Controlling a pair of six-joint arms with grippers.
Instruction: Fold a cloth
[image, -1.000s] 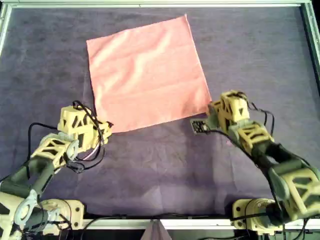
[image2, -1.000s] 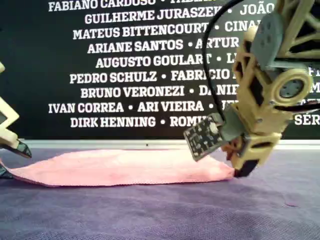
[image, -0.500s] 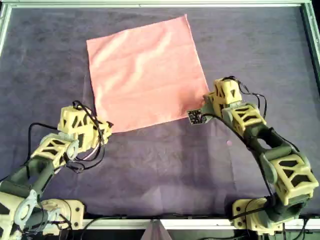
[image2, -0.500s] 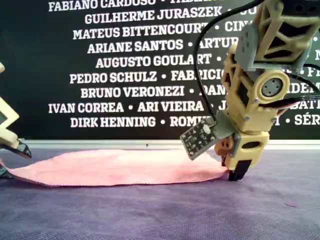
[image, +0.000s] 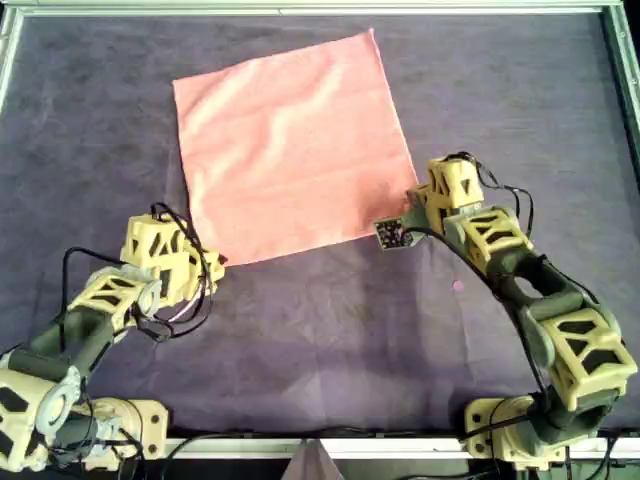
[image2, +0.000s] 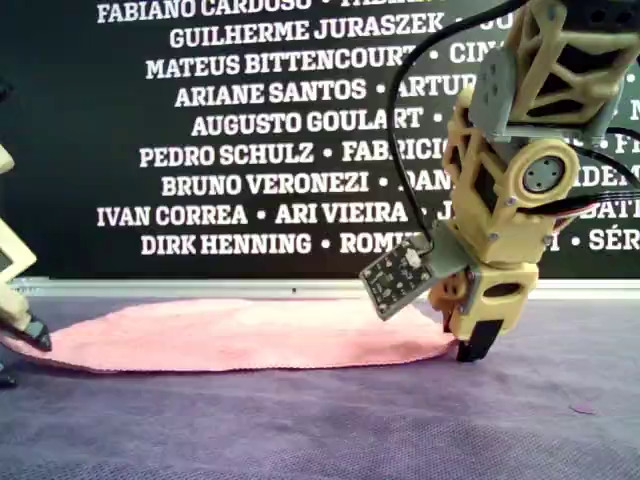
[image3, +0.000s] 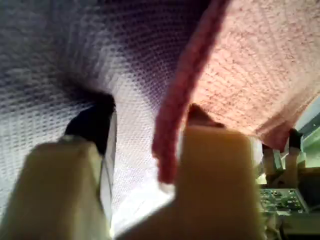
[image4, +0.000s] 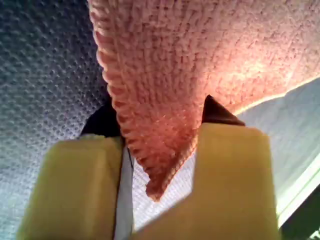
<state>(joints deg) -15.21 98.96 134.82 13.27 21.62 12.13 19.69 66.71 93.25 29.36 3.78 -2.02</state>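
While the cloth (image: 292, 146) lies flat and tilted on the dark purple mat (image: 520, 90), filling the upper middle of the overhead view, both arms sit at its two near corners. At the lower left of that view, the left gripper (image: 214, 262) meets the cloth's lower left corner; the left wrist view shows its jaws apart, the hemmed edge (image3: 172, 120) lying between the two fingers (image3: 215, 175). At the centre right of the overhead view, the right gripper (image: 420, 200) is at the cloth's right corner, and the right wrist view shows that corner (image4: 155, 150) between its parted jaws, not pinched. In the exterior view this gripper's tip (image2: 470, 348) touches the mat at the cloth's right end.
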